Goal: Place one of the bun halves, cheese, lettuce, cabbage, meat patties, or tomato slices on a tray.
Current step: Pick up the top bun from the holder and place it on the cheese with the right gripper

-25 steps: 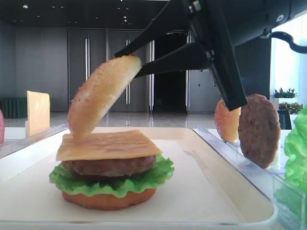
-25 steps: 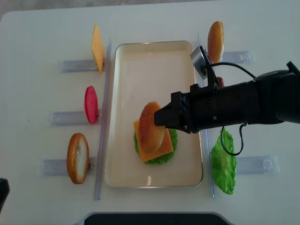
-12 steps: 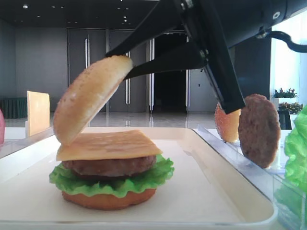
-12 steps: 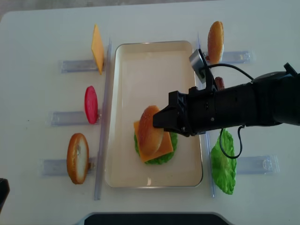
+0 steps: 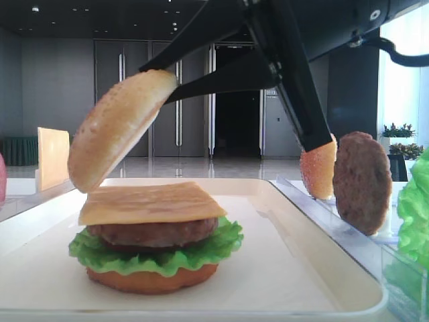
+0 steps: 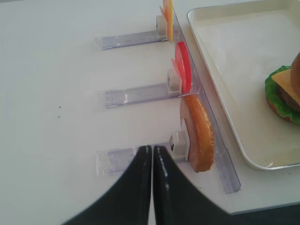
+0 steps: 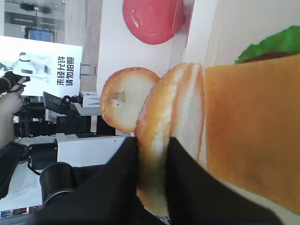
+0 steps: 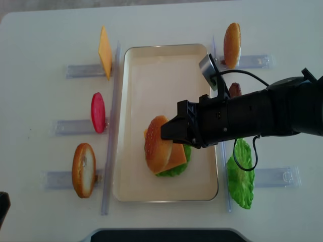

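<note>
Shifted leftward since earlier, the golden-brown domed sesame bun half [image 5: 119,127], clamped edgewise in the right gripper [image 5: 167,84], hangs tilted above the yellow-orange square cheese slice [image 5: 151,202] topping the stack; next, level, centre, lower, release.

The right arm [image 8: 262,113] hides most of the patty [image 8: 234,89] standing just right of the tray [image 8: 166,53]. The held bun [image 8: 157,143] covers much of the cheese [image 8: 176,155] and lettuce [image 8: 171,170] beneath. The left fingers [image 6: 152,168] are cut off by the wrist view's lower edge.
</note>
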Available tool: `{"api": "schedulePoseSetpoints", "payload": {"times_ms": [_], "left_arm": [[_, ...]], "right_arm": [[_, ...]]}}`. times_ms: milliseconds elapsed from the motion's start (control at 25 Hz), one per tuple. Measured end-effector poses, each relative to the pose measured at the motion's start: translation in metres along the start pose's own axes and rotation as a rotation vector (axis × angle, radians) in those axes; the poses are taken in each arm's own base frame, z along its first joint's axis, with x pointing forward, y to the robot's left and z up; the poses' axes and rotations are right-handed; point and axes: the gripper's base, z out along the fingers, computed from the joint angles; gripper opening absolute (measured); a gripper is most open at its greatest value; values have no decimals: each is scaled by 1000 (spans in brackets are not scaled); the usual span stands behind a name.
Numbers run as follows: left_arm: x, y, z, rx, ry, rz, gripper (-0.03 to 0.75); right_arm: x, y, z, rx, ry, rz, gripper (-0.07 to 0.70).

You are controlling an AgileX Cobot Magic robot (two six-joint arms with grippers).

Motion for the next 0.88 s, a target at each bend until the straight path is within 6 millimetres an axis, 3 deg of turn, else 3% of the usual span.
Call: {"api": "schedulePoseSetpoints", "payload": {"times_ms": [880], "left_arm": [[0, 0, 0, 0, 0, 0, -1]], "right_arm": [[-4, -10, 8, 20, -3, 42, 129]]}}
